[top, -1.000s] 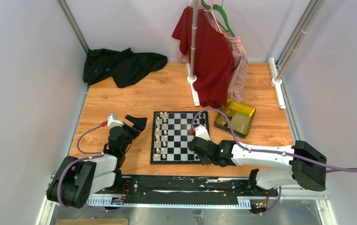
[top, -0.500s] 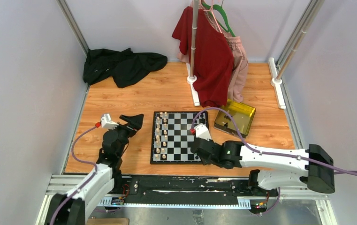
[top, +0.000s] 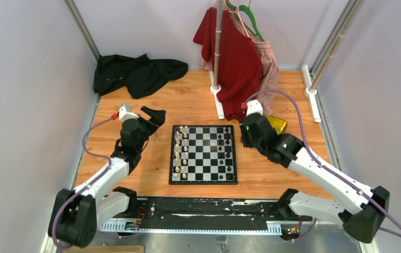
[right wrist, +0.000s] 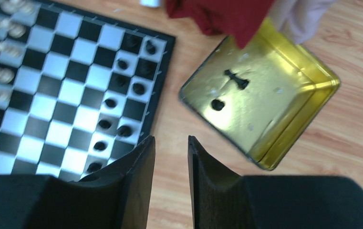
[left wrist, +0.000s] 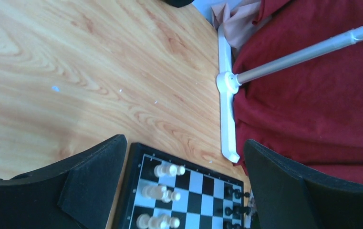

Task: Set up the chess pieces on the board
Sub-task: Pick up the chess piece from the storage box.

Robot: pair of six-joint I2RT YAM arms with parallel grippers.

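Note:
The board [top: 203, 174] lies at the table's middle. Cream-white chess pieces [top: 181, 150] stand in its two left columns and black chess pieces [top: 224, 153] in its two right columns. My left gripper [top: 153, 114] is wide open and empty, left of the board's far left corner. In the left wrist view [left wrist: 184, 143] the board's far edge [left wrist: 203, 191] shows between its fingers. My right gripper [top: 246, 138] hangs between the board and the yellow-gold tray [top: 277, 124]. In the right wrist view [right wrist: 171, 143] it is slightly open and empty. The tray [right wrist: 284, 71] holds two black pieces [right wrist: 236, 80].
A clothes rack with a red shirt [top: 235, 58] and a pink garment stands behind the board and tray, its white base [top: 218, 103] on the table. A black cloth [top: 135, 71] lies at the far left. Enclosure walls close in both sides.
My right gripper left the board's near right corner and moved away to the far right, beside the tray. My left arm stretched out and its gripper moved farther from the base.

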